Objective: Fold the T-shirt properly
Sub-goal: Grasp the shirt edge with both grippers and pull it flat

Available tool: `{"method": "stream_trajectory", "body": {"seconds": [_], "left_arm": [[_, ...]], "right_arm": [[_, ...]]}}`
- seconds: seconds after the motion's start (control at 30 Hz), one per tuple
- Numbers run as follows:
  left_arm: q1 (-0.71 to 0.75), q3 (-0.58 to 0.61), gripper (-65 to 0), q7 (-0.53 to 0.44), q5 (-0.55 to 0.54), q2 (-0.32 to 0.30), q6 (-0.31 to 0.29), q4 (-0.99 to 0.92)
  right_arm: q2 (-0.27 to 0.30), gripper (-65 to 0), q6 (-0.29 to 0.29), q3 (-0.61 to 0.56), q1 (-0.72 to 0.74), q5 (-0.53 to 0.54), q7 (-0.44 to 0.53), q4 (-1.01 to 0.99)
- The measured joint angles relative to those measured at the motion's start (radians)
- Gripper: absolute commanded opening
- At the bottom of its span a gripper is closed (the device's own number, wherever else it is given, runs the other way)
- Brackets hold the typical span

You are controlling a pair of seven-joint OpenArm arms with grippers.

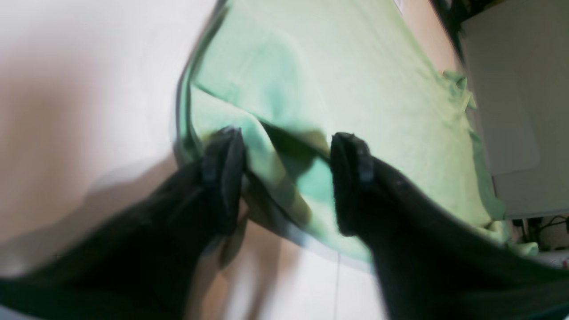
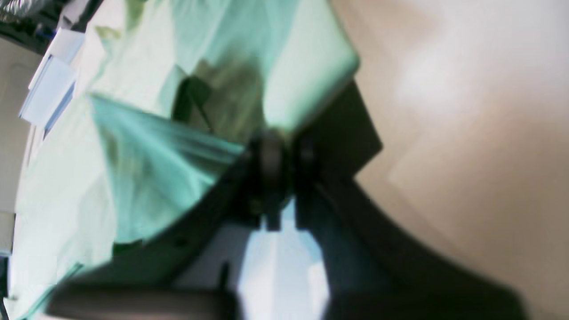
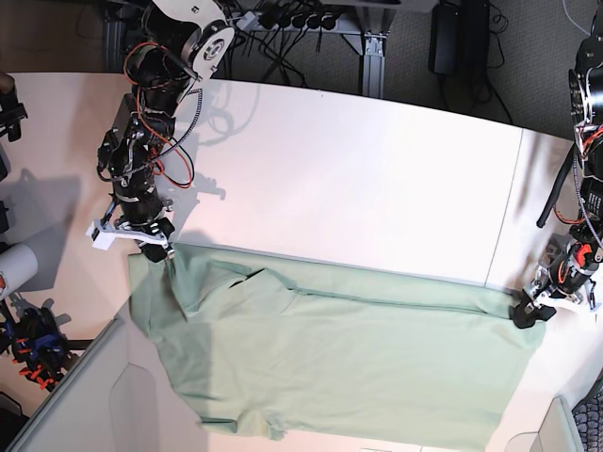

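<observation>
The soft, limp T-shirt (image 3: 330, 348) was pinched at one corner by the closed right hand (image 2: 284, 155); the opposite corner was straddled by the parted left hand (image 1: 286, 178).

The T-shirt (image 3: 349, 358) is a plain pale mint green with no print, shading to deeper teal in its folds. The table (image 3: 377, 179) under it is white with a warm pinkish cast. Beside the shirt's corners, both grippers' fingers (image 1: 222, 178) are black.
</observation>
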Motion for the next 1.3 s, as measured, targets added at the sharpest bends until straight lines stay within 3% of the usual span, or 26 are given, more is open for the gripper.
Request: {"method": "stream_trajectory", "body": {"seconds": [0.1,0.13,0.2,0.3,0.43,0.57,0.83,1.03,1.3], "left_arm": [[-0.001,0.000,-62.3,0.001,0.045,0.002,0.000,0.000],[-0.002,0.000,-65.0,0.002,0.058,0.002,0.000,0.000],[-0.002,0.001,-65.0,0.003,0.087,0.002,-0.032,0.000],[0.004,0.002,-65.0,0.031,0.088,-0.017,-0.137,-0.005],[0.015,0.003,-65.0,0.071,0.031,-0.073,-0.224,-0.011],[0.011,0.003,-65.0,0.114,-0.035,-0.114,-0.234,-0.011],[0.024,0.005,-65.0,0.210,-0.151,-0.176,-0.238,-0.011],[0.091,0.005,-65.0,0.269,-0.254,-0.225,-0.244,-0.010],[0.244,0.005,-65.0,0.290,-0.324,-0.240,-0.251,0.118]], "right_arm": [[0.000,-65.0,0.000,-0.024,0.000,0.001,0.002,0.000],[0.000,-65.0,0.000,-0.032,0.000,0.001,0.001,0.000],[0.000,-65.0,0.000,-0.042,0.000,0.001,0.000,0.000],[0.003,-65.0,0.001,-0.046,0.000,0.034,-0.038,0.002],[0.006,-65.0,0.001,-0.047,-0.023,0.082,-0.113,0.068],[0.012,-65.0,0.002,-0.046,-0.061,0.123,-0.204,0.155],[0.019,-65.0,0.006,-0.050,-0.139,0.185,-0.288,0.237],[0.019,-65.0,0.017,-0.053,-0.262,0.232,-0.317,0.355],[0.020,-65.0,0.020,-0.053,-0.444,0.249,-0.319,0.521]]}}
